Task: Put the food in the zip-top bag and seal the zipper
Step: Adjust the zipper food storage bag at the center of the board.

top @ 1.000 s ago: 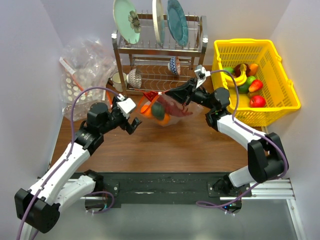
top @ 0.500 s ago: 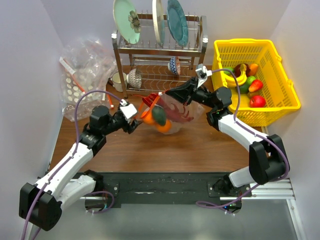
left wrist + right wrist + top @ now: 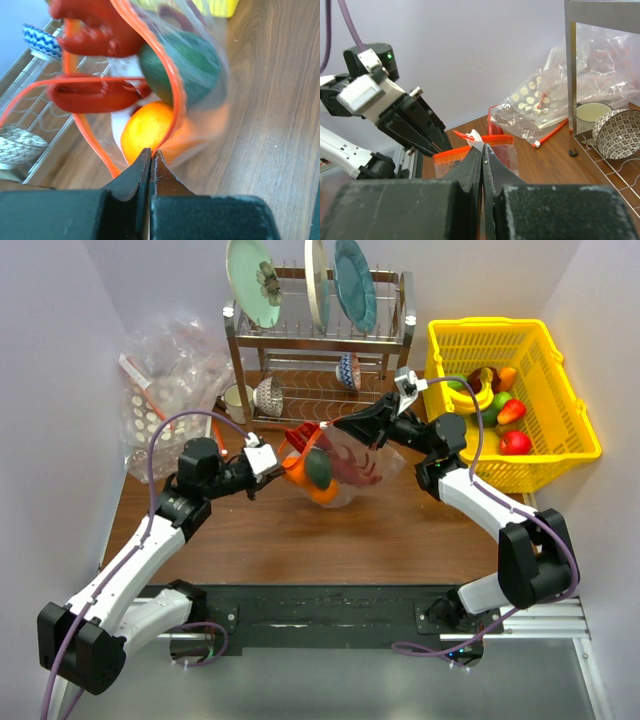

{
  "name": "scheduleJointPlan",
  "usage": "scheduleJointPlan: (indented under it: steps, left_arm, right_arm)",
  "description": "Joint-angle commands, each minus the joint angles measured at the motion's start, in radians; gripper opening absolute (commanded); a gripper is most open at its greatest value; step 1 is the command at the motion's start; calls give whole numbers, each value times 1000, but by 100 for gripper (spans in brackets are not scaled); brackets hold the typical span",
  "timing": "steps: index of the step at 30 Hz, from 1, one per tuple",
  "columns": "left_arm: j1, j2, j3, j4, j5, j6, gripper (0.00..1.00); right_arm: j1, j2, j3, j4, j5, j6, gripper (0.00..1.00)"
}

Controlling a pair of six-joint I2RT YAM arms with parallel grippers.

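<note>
The zip-top bag hangs just above the table between my two arms. Through its clear wall I see the red lobster, the orange and the dark green fruit. The orange-red zipper curves open along the top edge. My left gripper is shut on that edge at the bag's left end, right by the orange. My right gripper is shut on the top edge at the other end, next to a white tab. In the top view the left gripper and right gripper flank the bag.
A metal dish rack with plates and a patterned bowl stands behind the bag. A yellow basket of toy fruit sits at the right. A heap of clear dotted bags fills the back left, with a cup beside it.
My left gripper was open a second ago; it has moved right to the bag's left end and shut on the zipper edge. The right gripper keeps its hold and has barely shifted.
</note>
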State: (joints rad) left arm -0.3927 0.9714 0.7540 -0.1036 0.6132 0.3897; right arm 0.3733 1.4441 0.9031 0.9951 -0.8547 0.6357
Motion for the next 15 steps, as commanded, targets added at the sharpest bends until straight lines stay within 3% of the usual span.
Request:
scheduleJointPlan:
  steps: [1,9,15]
  left_arm:
    - [5,-11,169,-77,-32,35,0]
    - [-38,19,413,-278,-81,142,0]
    - [-234,122,410,-367,-274,230,0]
  right_arm:
    - [-4,-53,-6,51,9,-14,0]
    - [-2,-68,-136,20,6,-48,0]
    - [1,-53,-220,56,45,-48,0]
